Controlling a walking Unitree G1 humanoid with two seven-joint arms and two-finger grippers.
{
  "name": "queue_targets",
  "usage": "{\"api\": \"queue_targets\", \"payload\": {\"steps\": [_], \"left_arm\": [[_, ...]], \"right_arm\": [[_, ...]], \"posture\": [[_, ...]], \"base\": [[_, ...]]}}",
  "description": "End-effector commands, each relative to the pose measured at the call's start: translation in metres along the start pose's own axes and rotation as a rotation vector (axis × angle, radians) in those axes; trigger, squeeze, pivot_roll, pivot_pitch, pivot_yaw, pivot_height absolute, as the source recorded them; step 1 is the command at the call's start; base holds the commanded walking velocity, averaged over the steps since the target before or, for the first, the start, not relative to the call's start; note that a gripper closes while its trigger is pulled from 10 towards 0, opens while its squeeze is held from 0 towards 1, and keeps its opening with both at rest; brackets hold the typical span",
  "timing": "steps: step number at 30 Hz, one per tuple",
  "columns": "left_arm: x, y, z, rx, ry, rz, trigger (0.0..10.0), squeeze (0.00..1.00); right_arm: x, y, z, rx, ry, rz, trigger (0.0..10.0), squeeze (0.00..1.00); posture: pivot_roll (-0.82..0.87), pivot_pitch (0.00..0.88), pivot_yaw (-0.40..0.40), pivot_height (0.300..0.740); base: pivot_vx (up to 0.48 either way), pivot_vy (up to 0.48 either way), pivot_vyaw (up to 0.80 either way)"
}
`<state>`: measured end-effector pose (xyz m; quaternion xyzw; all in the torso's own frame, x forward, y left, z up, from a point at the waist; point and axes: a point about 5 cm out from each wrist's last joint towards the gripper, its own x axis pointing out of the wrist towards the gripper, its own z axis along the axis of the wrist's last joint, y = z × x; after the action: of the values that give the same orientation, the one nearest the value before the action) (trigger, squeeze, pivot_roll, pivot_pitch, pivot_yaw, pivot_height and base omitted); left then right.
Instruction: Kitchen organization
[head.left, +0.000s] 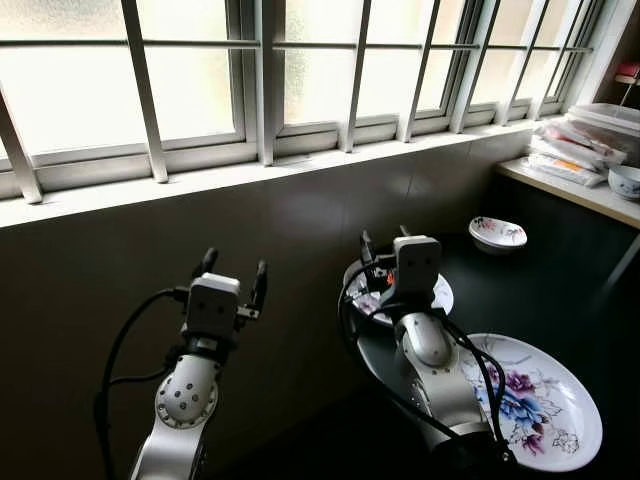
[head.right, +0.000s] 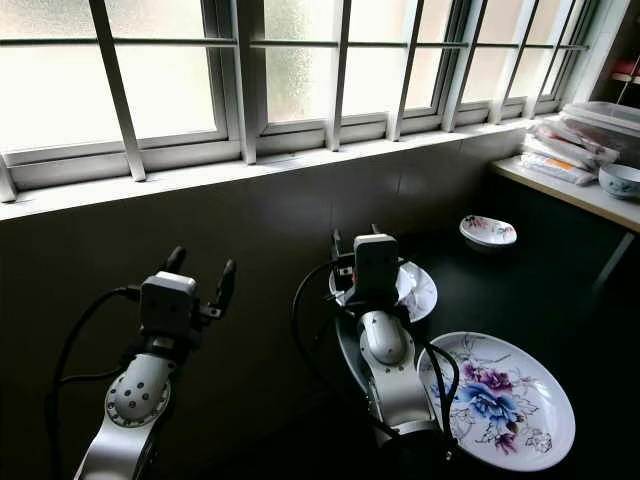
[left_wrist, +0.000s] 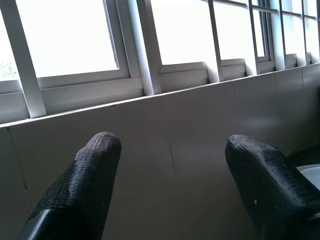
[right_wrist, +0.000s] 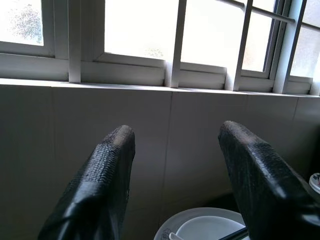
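Note:
A large flowered plate (head.left: 545, 405) lies on the dark counter at the near right. Behind it a white plate (head.left: 437, 294) carries a spoon and some small things, partly hidden by my right arm. A small flowered dish (head.left: 497, 234) sits farther back. My right gripper (head.left: 383, 240) is raised above the white plate, open and empty, facing the tiled wall. My left gripper (head.left: 233, 272) is raised to the left of it, open with nothing between its fingers (left_wrist: 85, 180). The white plate (right_wrist: 200, 227) shows below the right fingers (right_wrist: 255, 170).
A barred window (head.left: 300, 70) with a white sill runs along the wall behind the counter. At the far right a pale shelf (head.left: 570, 188) holds stacked packets (head.left: 575, 150), a tray and a small bowl (head.left: 625, 181). The dark counter (head.left: 560, 290) stretches between the dishes.

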<state>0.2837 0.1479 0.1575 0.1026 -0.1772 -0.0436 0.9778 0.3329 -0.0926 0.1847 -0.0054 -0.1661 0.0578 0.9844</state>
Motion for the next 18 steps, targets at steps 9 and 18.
{"api": "queue_targets", "payload": {"steps": [9, 18], "left_arm": [[0.002, -0.0057, 0.0019, -0.026, -0.002, -0.018, 10.0, 0.0], [0.0018, -0.0054, 0.0045, -0.019, -0.023, -0.019, 10.0, 0.0]], "right_arm": [[0.0008, -0.0112, -0.0046, -0.022, 0.032, -0.052, 10.0, 0.0], [0.0006, -0.0149, -0.009, -0.04, 0.062, -0.08, 10.0, 0.0]], "posture": [[0.05, 0.0, -0.032, 0.74], [0.05, 0.0, -0.032, 0.74]], "base": [[0.0, 0.151, -0.79], [0.0, 0.107, -0.78]]}}
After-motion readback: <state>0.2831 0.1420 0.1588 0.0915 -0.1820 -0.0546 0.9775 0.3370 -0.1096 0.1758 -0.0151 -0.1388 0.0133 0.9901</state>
